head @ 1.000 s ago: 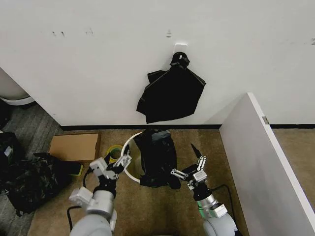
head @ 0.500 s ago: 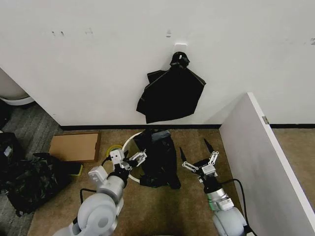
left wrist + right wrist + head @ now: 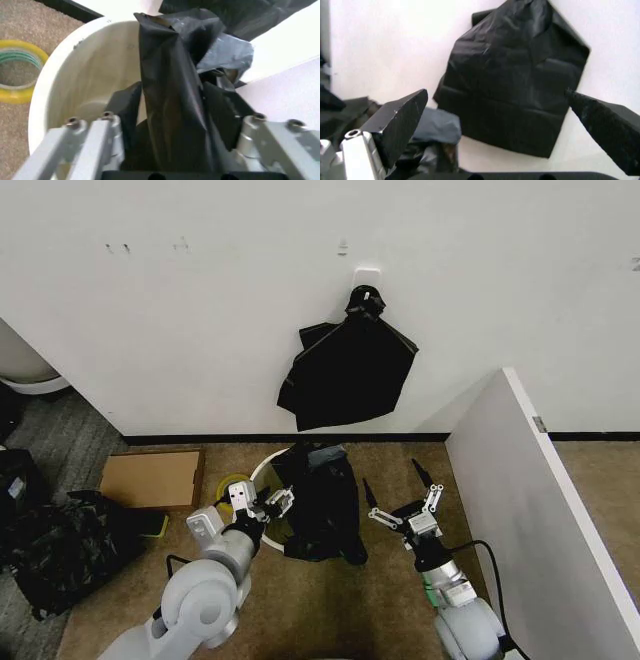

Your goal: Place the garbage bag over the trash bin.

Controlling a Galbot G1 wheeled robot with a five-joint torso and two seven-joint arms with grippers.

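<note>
Both my arms have crept slightly nearer the garbage bag (image 3: 322, 505), which sits bunched over the trash bin (image 3: 258, 480). My left gripper (image 3: 256, 503) straddles a fold with fingers apart; my right gripper (image 3: 402, 492) hangs spread wide beside it. Bag unspread, so most work remains.

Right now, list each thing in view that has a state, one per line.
garbage bag: bunched upright, draped over one side of the bin, not spread round the rim.
trash bin: upright on the carpet, rim mostly uncovered.
left claw: half shut and closing, at the bin's rim, its fingers either side of a bag fold.
right claw: open, holding nothing, beside the bag.
black bag on the wall hook: hanging flat.
cardboard box: closed, on the floor.
</note>
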